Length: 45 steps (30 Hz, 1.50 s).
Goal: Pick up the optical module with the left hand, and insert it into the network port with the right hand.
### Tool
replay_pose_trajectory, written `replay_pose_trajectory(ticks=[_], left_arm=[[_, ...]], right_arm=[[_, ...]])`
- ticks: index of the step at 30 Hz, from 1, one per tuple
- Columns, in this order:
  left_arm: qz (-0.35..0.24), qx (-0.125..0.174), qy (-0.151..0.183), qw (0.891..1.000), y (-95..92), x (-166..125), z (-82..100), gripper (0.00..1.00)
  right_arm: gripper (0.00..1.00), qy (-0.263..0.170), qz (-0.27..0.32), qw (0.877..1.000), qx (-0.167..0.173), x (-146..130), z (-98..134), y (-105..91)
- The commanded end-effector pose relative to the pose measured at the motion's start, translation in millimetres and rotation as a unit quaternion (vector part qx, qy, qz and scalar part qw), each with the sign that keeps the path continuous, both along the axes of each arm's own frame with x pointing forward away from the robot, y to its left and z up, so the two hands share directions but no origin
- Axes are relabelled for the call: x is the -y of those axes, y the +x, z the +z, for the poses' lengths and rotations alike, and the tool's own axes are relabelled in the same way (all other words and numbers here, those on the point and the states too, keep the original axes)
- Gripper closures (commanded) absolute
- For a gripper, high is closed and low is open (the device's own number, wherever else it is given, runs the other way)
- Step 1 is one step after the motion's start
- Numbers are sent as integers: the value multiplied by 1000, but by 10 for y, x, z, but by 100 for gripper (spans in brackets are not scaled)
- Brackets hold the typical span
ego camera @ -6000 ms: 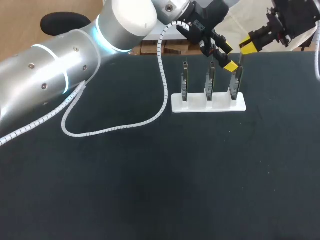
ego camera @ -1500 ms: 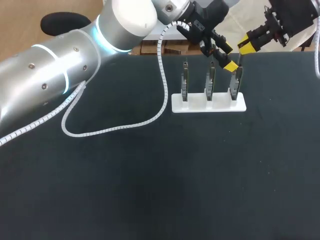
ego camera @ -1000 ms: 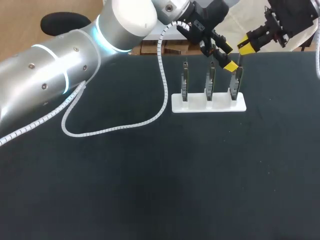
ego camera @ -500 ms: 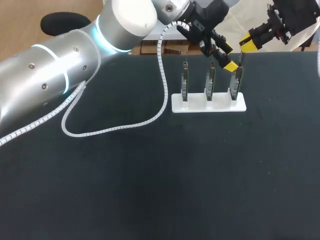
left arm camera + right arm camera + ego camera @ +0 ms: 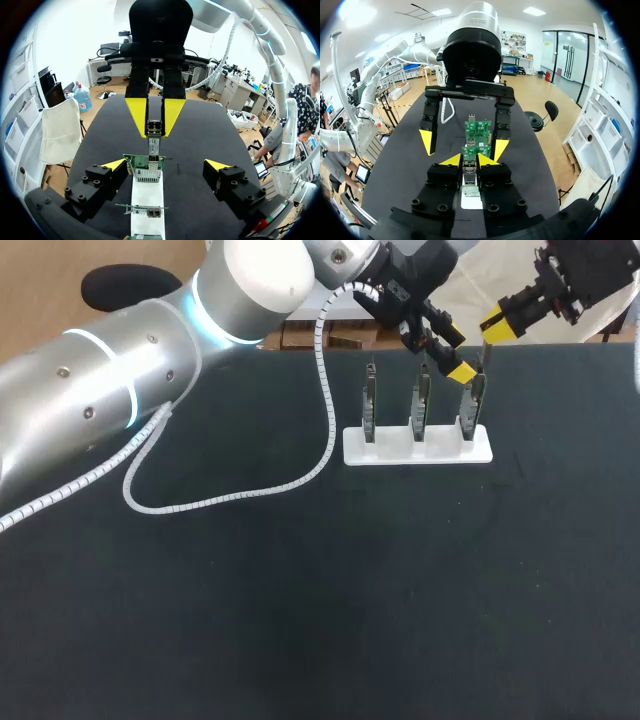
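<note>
clamped in the right gripper point(image 5: 468, 160): small silvery metal optical module point(image 5: 154, 128), just above the network port point(image 5: 153, 159) of an upright green circuit board point(image 5: 142, 162) on a white rack point(image 5: 147, 202). flanking that board, fingers spread wide: left gripper point(image 5: 165, 167).

Head view looks down from behind. Wrist views face each other closely across the white holder point(image 5: 147, 196).

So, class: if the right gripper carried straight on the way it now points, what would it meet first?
Probably the green board standing in the white holder: the optical module held in the right gripper points at it, between the open fingers of the left gripper. Depth is unclear.
</note>
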<state>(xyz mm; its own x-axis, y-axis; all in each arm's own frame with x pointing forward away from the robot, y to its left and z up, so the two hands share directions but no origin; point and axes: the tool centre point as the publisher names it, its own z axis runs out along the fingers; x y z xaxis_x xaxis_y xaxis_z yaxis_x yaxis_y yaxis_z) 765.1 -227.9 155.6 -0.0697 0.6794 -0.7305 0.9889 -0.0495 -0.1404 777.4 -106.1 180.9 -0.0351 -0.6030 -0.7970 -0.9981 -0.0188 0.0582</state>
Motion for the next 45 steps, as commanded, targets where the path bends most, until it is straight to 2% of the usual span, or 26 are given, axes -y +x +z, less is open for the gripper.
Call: replay_pose_trajectory(ticks=[1,35,45], left_arm=[[-3,-2,2,1000,31,10,2,0],[-3,-2,2,1000,31,10,2,0],[-3,-2,2,1000,31,10,2,0]], right_arm=[[100,3,11,1000,-1,-13,-23,21],[100,4,14,1000,-11,-42,-115,2],[100,13,11,1000,-2,-26,-63,10]])
